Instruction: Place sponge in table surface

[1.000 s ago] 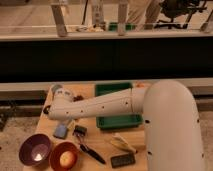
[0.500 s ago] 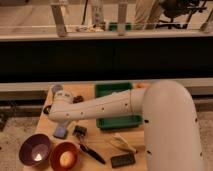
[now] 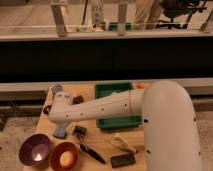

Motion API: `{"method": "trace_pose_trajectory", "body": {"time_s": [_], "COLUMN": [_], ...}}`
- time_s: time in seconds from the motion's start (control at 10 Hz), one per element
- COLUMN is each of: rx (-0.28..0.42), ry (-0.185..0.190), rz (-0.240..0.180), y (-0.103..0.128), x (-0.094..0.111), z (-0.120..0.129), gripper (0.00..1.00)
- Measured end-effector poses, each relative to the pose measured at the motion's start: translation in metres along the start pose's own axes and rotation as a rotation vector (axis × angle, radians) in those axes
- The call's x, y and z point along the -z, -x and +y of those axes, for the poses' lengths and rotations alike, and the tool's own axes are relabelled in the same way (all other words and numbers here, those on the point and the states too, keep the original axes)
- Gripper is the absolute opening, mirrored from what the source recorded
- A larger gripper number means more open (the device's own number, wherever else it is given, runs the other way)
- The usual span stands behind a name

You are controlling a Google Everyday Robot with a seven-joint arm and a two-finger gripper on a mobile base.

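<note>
The sponge (image 3: 60, 132) is a small blue-grey block at the left of the wooden table (image 3: 102, 137), behind the two bowls. My gripper (image 3: 61, 124) is at the end of the white arm (image 3: 100, 107), which reaches in from the right. It hangs directly over the sponge, and the wrist hides only its top edge. I cannot tell whether the sponge rests on the table or is still held.
A purple bowl (image 3: 35, 150) and an orange bowl (image 3: 64, 157) stand at the front left. A small dark object (image 3: 79, 131), a black brush (image 3: 92, 152), a banana (image 3: 122, 144) and a black flat device (image 3: 122, 160) lie nearby. A green tray (image 3: 117, 105) sits behind.
The end of the arm has shifted slightly left and down. Nothing else has moved.
</note>
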Motion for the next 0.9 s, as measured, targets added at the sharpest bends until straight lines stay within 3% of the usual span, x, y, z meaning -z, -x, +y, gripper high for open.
{"method": "trace_pose_trajectory", "body": {"time_s": [0.4,0.9], "rx": [0.075,0.189], "ry": [0.063,0.203], "rz": [-0.063,-0.089], "y": [-0.008,-0.013], "x": [-0.014,-0.041], "z": [-0.005,-0.004], "gripper": [0.8,0.8]}}
